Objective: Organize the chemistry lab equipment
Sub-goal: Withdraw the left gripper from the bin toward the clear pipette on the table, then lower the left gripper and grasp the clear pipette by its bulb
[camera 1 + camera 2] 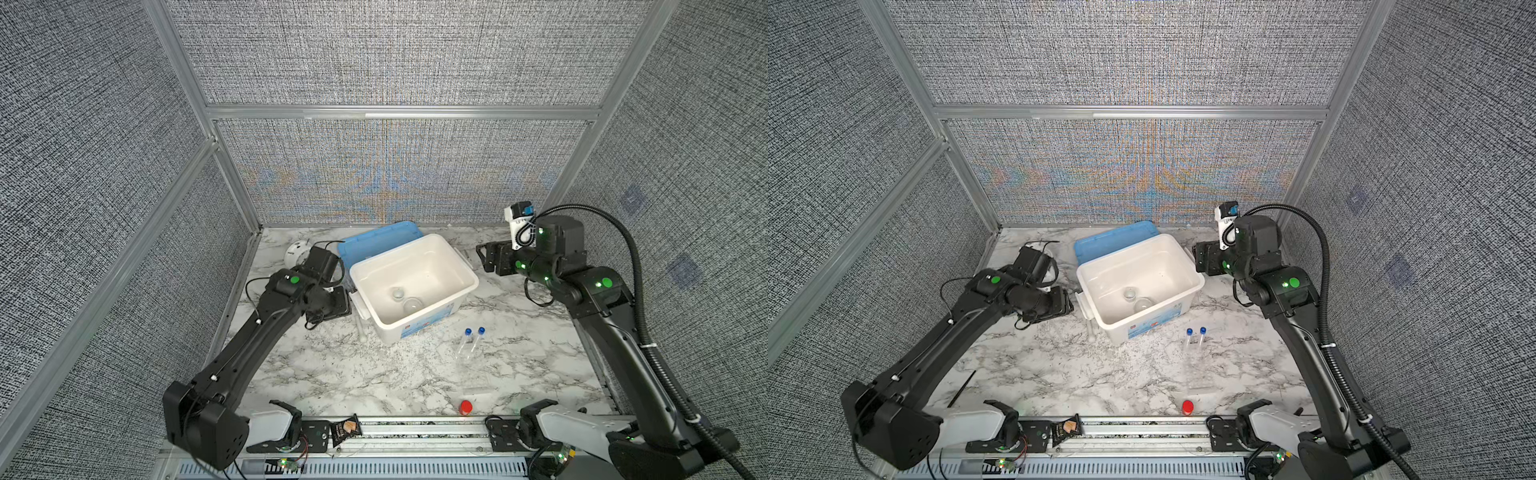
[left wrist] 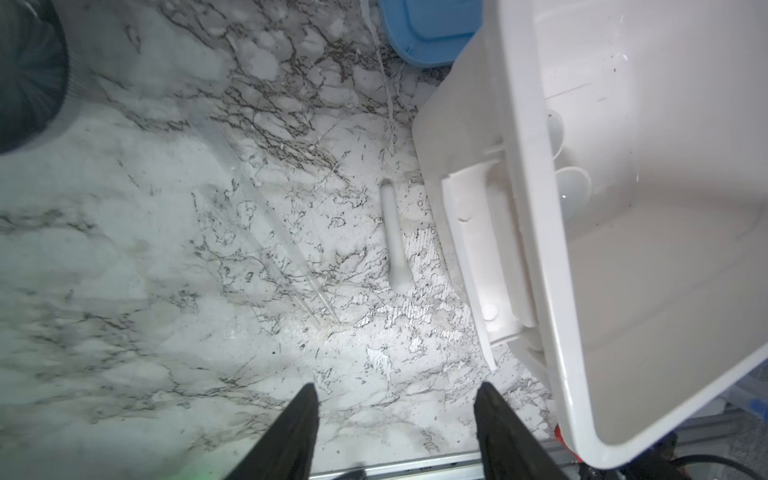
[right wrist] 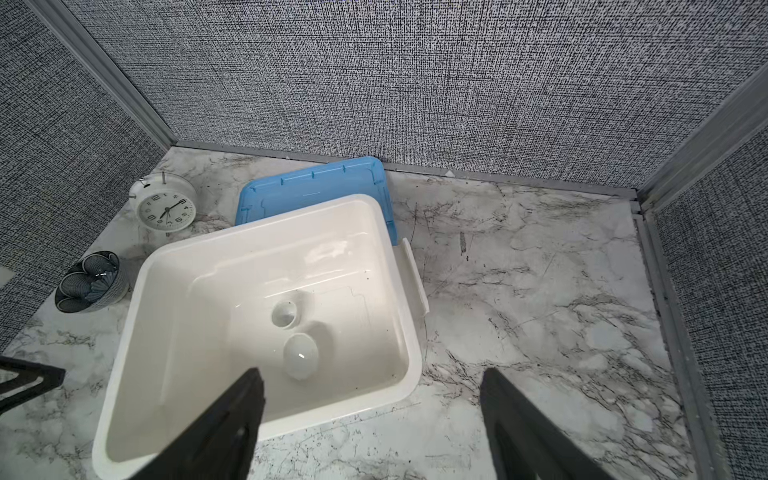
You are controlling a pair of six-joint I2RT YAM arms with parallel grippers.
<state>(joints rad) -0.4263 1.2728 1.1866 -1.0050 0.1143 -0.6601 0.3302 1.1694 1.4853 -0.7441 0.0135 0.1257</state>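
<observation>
My left gripper [image 2: 397, 388]: fingers spread, nothing between them, hovering over table [image 2: 124, 249] short of pestle [image 2: 395, 237]. Pestle flat on table, just beside bin [image 1: 415, 266], left of it in both top views. My right gripper [image 3: 372, 372]: fingers wide apart, empty, right of bin. Two dishes [image 3: 284, 313] inside bin, side by side. Two blue-capped tubes [image 1: 468, 332] on table, lower right of bin.

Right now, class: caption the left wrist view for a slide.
Open left gripper near slim white pestle-like stick beside white plastic bin.
</observation>
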